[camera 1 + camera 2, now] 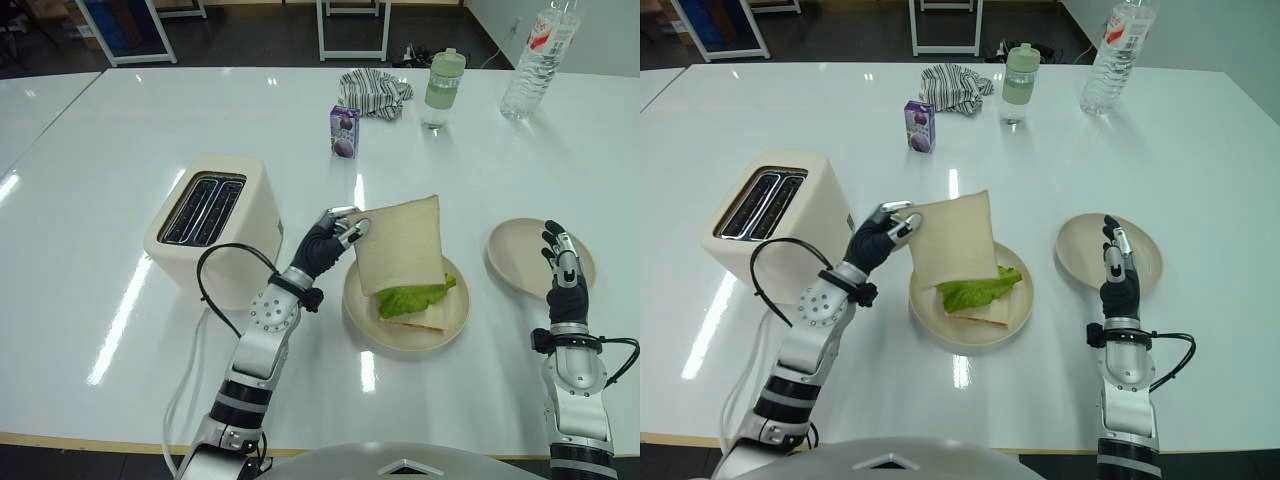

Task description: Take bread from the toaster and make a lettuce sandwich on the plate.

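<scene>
**Top slice held over the lettuce, left hand on its edge**

The white table [120,130] carries everything. On the robot's left stands the cream toaster [205,230], with no bread rising out of its two slots. Just right of it lies the sandwich plate [365,315], and further right, close beside it, a second plate [520,255] with nothing on it.

The top bread slice [400,245] is the piece in hand. It is held tilted over the sandwich plate, its long axis running up and slightly away from the robot, and its lower edge hangs above the lettuce. The left hand [325,245] sits immediately to the slice's left with its fingers closed on the upper left corner. From that hand, the slice and the stack below lie to the right and a little down.

The right hand [565,280] is raised at the near rim of the second plate, fingers straight and spread, holding nothing. It is about as far out as the left hand.

The lettuce leaf [412,296] lies on the lower slice [428,318] and sticks out to the right. The move that remains looks like tipping the held slice flat onto it.

At the far edge are a water bottle [535,60], a green-lidded bottle [442,90], a striped cloth [372,92] and a small purple carton [344,131].
</scene>
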Controlling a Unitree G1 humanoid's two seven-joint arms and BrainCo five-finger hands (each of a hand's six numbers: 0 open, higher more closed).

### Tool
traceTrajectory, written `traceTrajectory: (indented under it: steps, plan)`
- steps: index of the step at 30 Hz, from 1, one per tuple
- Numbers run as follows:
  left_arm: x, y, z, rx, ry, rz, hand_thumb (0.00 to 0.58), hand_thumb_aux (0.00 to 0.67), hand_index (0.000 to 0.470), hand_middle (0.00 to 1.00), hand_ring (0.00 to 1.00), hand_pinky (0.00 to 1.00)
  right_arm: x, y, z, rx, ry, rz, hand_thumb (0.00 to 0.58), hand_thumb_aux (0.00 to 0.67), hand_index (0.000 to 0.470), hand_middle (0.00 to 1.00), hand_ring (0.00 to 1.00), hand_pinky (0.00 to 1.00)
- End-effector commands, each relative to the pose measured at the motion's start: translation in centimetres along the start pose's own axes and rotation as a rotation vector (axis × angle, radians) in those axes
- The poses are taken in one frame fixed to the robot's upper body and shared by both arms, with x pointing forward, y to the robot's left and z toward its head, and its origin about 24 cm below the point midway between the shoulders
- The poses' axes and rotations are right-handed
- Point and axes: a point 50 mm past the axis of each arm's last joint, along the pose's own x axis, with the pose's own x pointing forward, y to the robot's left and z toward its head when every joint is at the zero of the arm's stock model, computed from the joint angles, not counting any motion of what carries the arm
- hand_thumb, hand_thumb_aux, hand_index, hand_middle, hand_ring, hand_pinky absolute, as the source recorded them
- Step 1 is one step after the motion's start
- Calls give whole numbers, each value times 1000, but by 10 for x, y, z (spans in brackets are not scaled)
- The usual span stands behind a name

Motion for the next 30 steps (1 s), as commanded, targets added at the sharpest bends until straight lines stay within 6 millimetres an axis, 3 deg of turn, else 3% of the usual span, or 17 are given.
traceTrajectory:
  steps: [1, 13, 21, 30]
  plan:
    - [18, -3, 1, 30, 49, -114, 580, 670, 470, 1000, 1000, 1000, -4, 4, -6, 9, 27, 7, 0, 0, 0, 0, 0, 0]
    - [49, -11, -17, 18, 186, -253, 580, 670, 470, 1000, 1000, 1000, -6, 7, -11, 8, 49, 16, 0, 0, 0, 0, 0, 0]
    - [55, -16, -43, 10, 285, -256, 580, 670, 470, 1000, 1000, 1000, -6, 8, -12, 3, 55, 21, 0, 0, 0, 0, 0, 0]
    - [54, -15, -57, 29, 337, -275, 580, 670, 470, 1000, 1000, 1000, -6, 7, -12, -16, 55, 24, 0, 0, 0, 0, 0, 0]
